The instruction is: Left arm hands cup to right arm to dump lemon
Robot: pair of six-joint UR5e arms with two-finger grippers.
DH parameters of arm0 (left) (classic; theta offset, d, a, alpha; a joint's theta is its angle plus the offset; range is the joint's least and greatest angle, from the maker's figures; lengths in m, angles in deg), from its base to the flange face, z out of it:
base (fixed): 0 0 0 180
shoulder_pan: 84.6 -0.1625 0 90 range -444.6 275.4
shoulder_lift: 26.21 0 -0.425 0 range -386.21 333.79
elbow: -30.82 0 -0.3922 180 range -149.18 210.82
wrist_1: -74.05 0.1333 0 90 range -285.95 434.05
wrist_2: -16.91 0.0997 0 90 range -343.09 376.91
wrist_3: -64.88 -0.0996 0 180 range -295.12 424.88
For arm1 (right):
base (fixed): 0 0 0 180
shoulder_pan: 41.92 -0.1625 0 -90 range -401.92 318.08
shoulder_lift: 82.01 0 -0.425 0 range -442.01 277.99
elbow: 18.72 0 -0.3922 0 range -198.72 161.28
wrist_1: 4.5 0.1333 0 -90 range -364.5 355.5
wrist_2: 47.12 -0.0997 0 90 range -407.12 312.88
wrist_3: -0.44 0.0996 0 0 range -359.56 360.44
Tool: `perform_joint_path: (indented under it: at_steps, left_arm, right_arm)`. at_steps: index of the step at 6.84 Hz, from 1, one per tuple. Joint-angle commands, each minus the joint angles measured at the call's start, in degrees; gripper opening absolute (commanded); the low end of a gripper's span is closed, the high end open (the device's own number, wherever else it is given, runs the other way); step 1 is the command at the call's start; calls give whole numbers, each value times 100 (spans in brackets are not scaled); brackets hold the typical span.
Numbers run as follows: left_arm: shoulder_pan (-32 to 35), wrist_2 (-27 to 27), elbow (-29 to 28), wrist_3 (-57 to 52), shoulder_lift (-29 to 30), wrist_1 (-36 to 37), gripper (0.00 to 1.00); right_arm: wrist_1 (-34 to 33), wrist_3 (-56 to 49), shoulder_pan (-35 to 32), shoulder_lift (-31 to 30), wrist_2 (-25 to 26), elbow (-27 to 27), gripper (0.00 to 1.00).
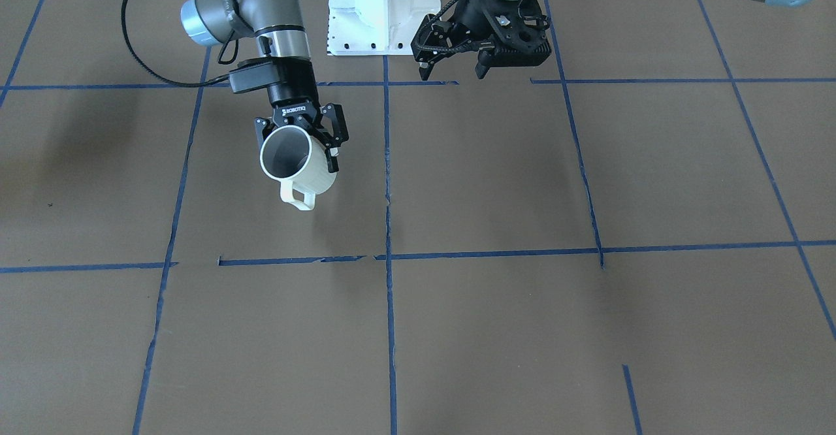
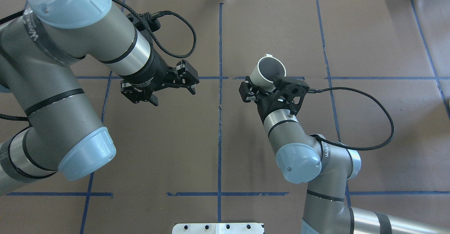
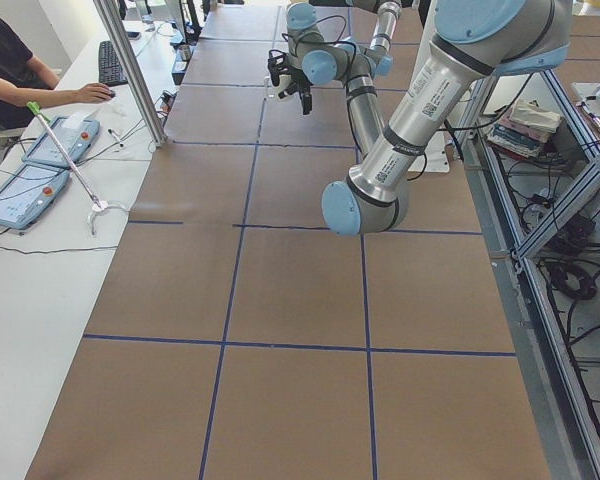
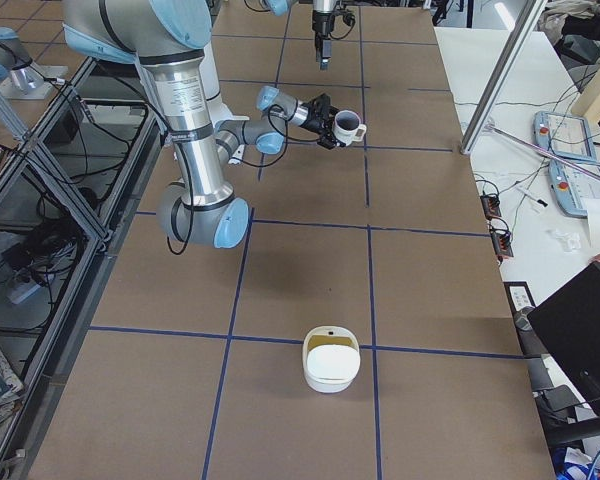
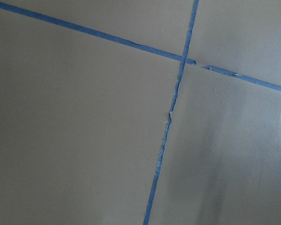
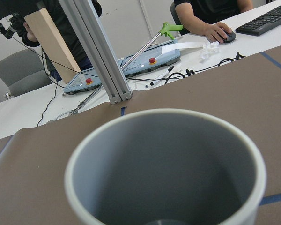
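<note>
The cup [image 1: 317, 174] is in the right tool [image 1: 298, 142], whose two fingers are clamped on its wall just under the rim, one on each side. It hangs above the tabletop [image 1: 496, 330], mouth mostly upward, with the handle turned away from the tool. I think this side grip is chosen so that one turn of the wrist can tip the cup over. The left tool [image 1: 452, 70] has its fingers apart and holds nothing. It is well away, on the other side of the centre tape line, so the hand-over seems still to come. The lemon I cannot find: the part of the cup's inside that shows is only grey, and its bottom is hidden. A white bowl [image 4: 330, 386] stands far off on the tabletop, perhaps the place for dumping.
</note>
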Motion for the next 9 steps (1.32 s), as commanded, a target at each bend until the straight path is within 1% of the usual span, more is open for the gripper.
perform_joint_path:
  at_steps: [1,2,3,4,5,6,7,8,9]
  left_arm:
    - [-4,168,-305,28,284,3,100]
    - [5,169,-316,28,295,3,100]
    - [-4,169,-325,81,303,-5,100]
    - [-4,169,-334,81,312,-5,100]
    - [-4,169,-456,99,408,3,100]
    - [-4,169,-874,177,748,21,100]
    - [-13,177,-1027,343,934,56,100]
    - [-22,177,-1037,345,945,100,100]
    - [-22,177,-1046,345,910,196,98]
  right_arm:
    - [-284,-535,375,246,338,-65,0]
    - [-275,-1034,455,421,400,-83,0]
    - [-231,-1230,577,414,435,-100,0]
    - [-248,-1345,622,535,410,-100,0]
    - [-275,-1825,649,615,435,-179,0]
    - [-292,-2143,692,790,497,-293,0]
    - [-293,-2181,728,852,671,-433,0]
    - [-293,-2225,745,905,690,-495,1]
    - [-293,-2278,772,897,786,-522,2]
